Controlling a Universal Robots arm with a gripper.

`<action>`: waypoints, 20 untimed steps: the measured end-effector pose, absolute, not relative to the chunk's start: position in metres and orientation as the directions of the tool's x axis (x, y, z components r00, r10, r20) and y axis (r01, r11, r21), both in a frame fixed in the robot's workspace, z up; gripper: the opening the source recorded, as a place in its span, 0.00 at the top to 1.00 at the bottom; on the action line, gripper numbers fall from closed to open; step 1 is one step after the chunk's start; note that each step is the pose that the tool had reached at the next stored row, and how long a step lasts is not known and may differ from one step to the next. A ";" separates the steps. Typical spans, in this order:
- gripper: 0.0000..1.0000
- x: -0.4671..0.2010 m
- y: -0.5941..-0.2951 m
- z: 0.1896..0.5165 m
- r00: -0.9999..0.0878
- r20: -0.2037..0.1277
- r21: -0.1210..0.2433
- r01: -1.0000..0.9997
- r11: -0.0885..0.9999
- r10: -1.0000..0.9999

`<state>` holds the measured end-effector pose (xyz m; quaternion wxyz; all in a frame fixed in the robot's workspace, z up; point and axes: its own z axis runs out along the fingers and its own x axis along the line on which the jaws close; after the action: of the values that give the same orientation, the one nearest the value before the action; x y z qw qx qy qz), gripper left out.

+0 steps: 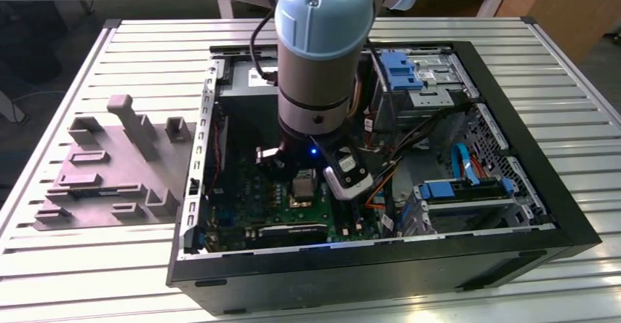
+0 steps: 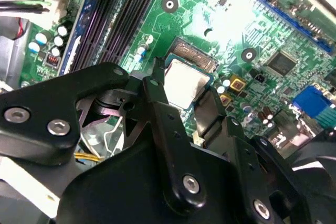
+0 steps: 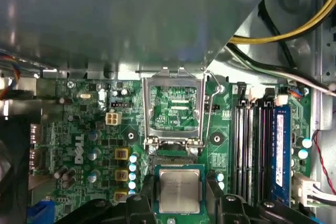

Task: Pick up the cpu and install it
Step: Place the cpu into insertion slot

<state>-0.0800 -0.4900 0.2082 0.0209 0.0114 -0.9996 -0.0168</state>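
Observed end effector (image 3: 181,188) closed onto cpu (image 2: 184,84) by opposite edges, likely sparing underside contacts. Found cpu poised over open socket (image 3: 170,157) on motherboard (image 3: 84,129), partly covering it. Noted retention frame (image 3: 147,108) swung up, judged clearing seating path.

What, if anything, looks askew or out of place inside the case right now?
Nothing looks damaged. The cpu, clamped in the gripper, looks offset from the socket: a strip of contacts shows past one edge. The retention frame stands open, which fits an install.
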 end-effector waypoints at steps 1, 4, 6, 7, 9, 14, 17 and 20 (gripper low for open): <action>0.53 -0.080 -0.491 0.207 -0.999 0.041 0.034 -0.022 0.999 -0.023; 0.53 -0.082 -0.491 0.204 -0.999 0.044 0.034 -0.022 0.999 -0.023; 0.53 -0.082 -0.491 0.201 -0.999 0.045 0.034 -0.022 0.999 -0.024; 0.53 -0.082 -0.491 0.200 -0.999 0.046 0.034 -0.022 0.999 -0.024; 0.53 -0.082 -0.491 0.198 -0.999 0.046 0.034 -0.022 0.999 -0.024; 0.53 -0.084 -0.491 0.193 -0.999 0.048 0.034 -0.022 0.999 -0.024; 0.53 -0.084 -0.491 0.191 -0.998 0.049 0.034 -0.022 0.999 -0.024; 0.53 -0.084 -0.492 0.189 -0.998 0.051 0.034 -0.022 0.999 -0.024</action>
<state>-0.0841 -0.4916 0.1893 0.0255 0.0114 -0.9995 -0.0166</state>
